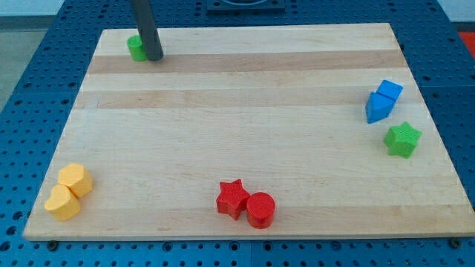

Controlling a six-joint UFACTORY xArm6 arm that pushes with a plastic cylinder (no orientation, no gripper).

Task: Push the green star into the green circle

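The green star (403,139) lies near the board's right edge, below the blue blocks. The green circle (136,48) sits at the board's top left and is partly hidden behind my rod. My tip (154,56) rests on the board right beside the green circle, on its right side, touching or nearly touching it. The star is far from the tip, across the whole board to the view's right.
A blue cube (388,91) and a blue wedge-like block (378,109) touch each other above the star. A red star (233,198) and red circle (260,209) sit at bottom centre. Two yellow blocks (76,179) (62,202) lie at bottom left. The wooden board (245,111) lies on a blue perforated table.
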